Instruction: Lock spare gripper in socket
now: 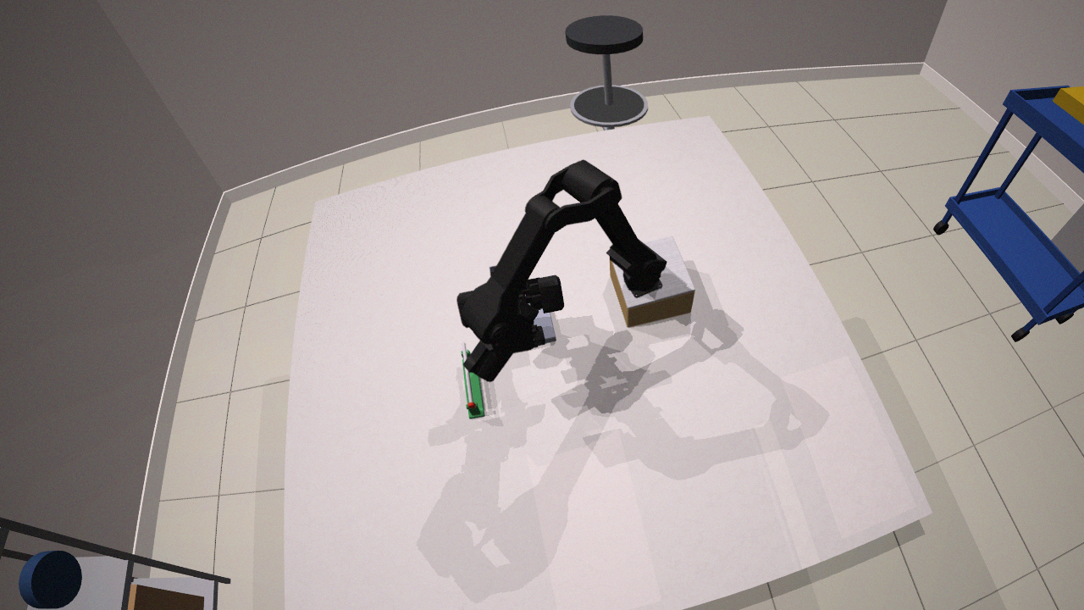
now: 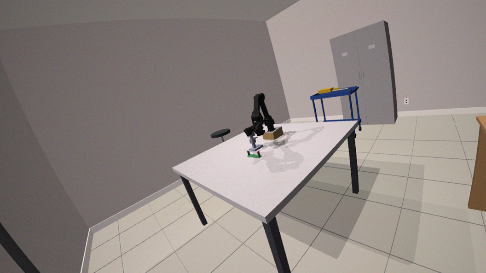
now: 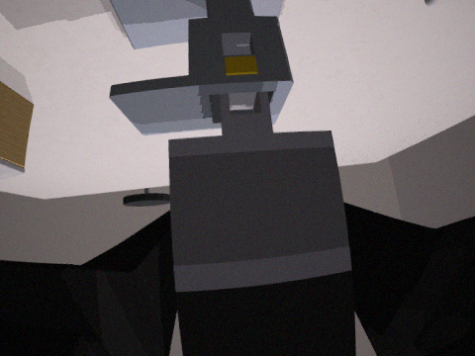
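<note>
My gripper [image 2: 251,134] [image 3: 248,208] is shut on the spare gripper, a dark grey block [image 3: 257,203] with a narrow holed spigot [image 3: 247,124] in the wrist view. The spigot points at the mount and its tip overlaps the socket's mouth; how deep it sits cannot be told. The grey-blue mount [image 1: 549,326] [image 2: 255,148] [image 3: 158,111] stands on the table, with a square side hole and a yellow patch [image 3: 240,65] on its socket. The lock pin, with a red knob [image 1: 471,405], lies along the green rack [image 1: 476,390] [image 2: 254,155] beside the mount. The arm hides most of the mount in the top view.
The arm's base stands on a wooden block [image 1: 659,307] [image 2: 273,133] [image 3: 15,124] behind the mount. The green rack is close in front of the mount, below the wrist. A stool [image 1: 604,34] [image 2: 220,133] and a blue cart [image 1: 1008,235] [image 2: 333,94] stand beyond the table [image 1: 363,470] [image 2: 234,186].
</note>
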Robot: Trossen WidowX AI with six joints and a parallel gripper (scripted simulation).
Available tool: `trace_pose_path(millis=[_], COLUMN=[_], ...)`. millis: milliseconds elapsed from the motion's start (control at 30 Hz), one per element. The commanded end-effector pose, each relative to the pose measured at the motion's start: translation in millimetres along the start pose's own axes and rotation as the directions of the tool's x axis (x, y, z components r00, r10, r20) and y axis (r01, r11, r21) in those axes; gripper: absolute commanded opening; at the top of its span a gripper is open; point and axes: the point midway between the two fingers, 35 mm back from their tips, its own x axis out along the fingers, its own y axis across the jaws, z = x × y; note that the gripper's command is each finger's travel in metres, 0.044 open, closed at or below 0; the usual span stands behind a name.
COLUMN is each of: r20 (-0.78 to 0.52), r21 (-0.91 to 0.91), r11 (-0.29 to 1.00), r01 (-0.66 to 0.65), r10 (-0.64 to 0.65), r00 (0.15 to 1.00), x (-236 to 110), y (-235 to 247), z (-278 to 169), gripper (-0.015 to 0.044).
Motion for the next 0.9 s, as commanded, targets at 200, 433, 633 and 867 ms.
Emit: trace_pose_path(millis=[200,433,633,867], r20=[-0.012,-0.012,-0.012,-0.006], r21=[-0.014,-0.014,-0.014,-0.006], r11=[1.0,1.0,1.0,1.0], r01=[-0.001,-0.001,-0.001,0.001], r10=[0.001,0.001,0.001,-0.001], r00=[1.0,1.0,1.0,1.0], x=[8.4,13.0,15.4,12.5], y=[1.5,1.8,1.9,0.6], z=[10.4,17.5,21.3,18.6], gripper=[0.0,0.0,0.0,0.0])
